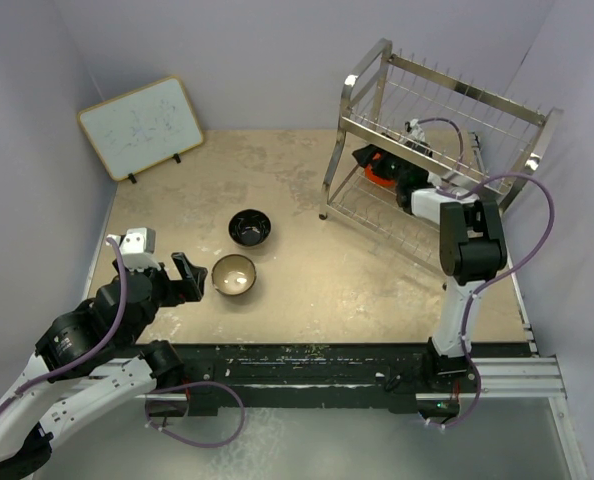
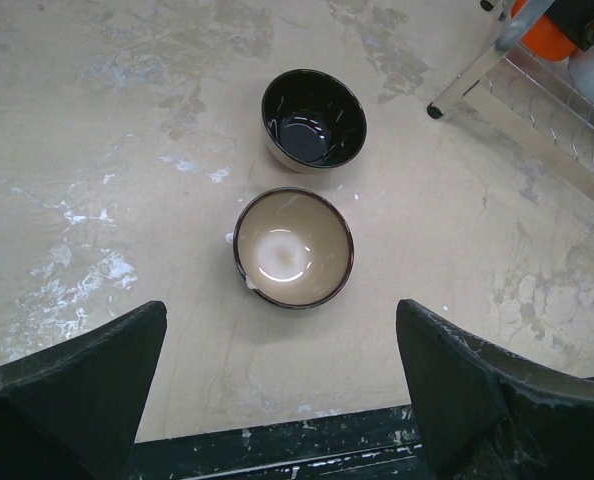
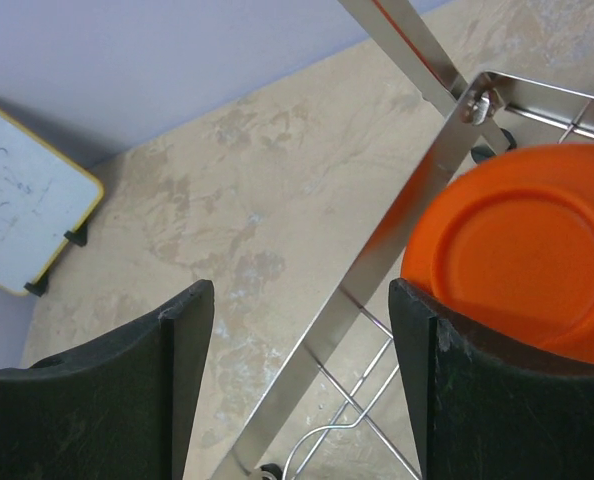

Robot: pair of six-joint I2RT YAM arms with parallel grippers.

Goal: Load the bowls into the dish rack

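Right end effector at the lower tier of the dish rack, jaws wide and gripping nothing, a rack tube crossing the gap between them. The orange bowl stands on edge in that tier, underside toward the wrist camera. Left end effector hovers wide and empty over the desk, just before the tan bowl; the black bowl sits upright beyond it.

Bare table rings the black bowl and the tan bowl, which sits unblocked before the left gripper. A bar of the rack crosses the gap of the right gripper, the orange bowl crowding one finger.
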